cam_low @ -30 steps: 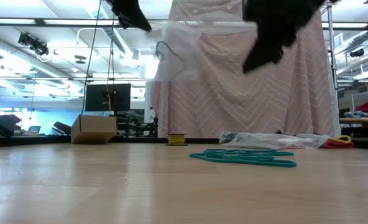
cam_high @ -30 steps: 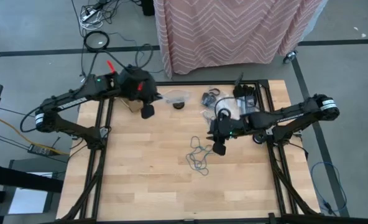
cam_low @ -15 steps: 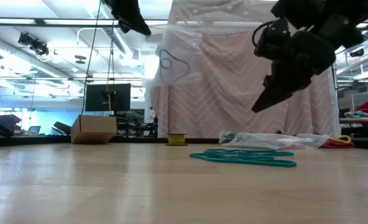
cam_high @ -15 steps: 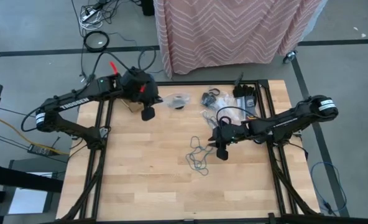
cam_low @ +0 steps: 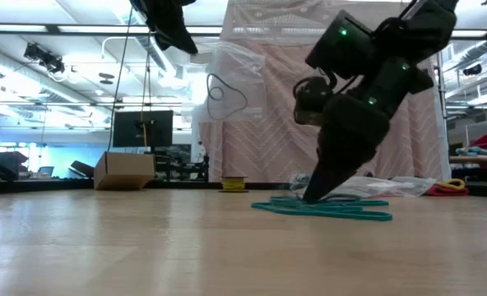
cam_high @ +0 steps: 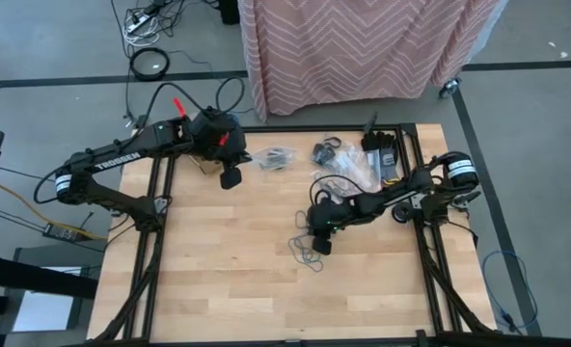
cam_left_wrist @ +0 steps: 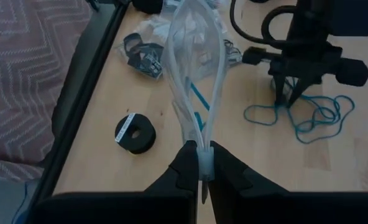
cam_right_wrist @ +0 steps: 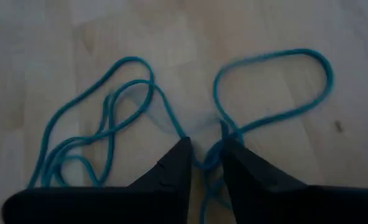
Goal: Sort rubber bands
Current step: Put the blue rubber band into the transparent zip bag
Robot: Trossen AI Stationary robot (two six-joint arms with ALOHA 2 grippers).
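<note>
Two arms at work over the teal bands

Several teal rubber bands lie in a loose tangle on the wooden table, a little toward its right half and near the middle of its depth. From above, the right gripper covers part of the tangle, so how many loops lie there cannot be counted. In the right wrist view the two dark fingers stand a narrow gap apart with teal strands running between their tips; whether they pinch a strand or merely straddle it cannot be told. The low view shows the fingertips down at the table surface, right at the bands.

The left gripper hangs above the far left part of the table, its fingers closed on the edge of a clear plastic bag that dangles below them. Something dark shows through the bag in the low view, too faint to name. A small black round disc sits on the table near the far edge rail.

More clear bags with dark contents are heaped at the far edge, toward the right, their contents hard to make out. The near half of the table lies open, and bare wood separates the two grippers.
</note>
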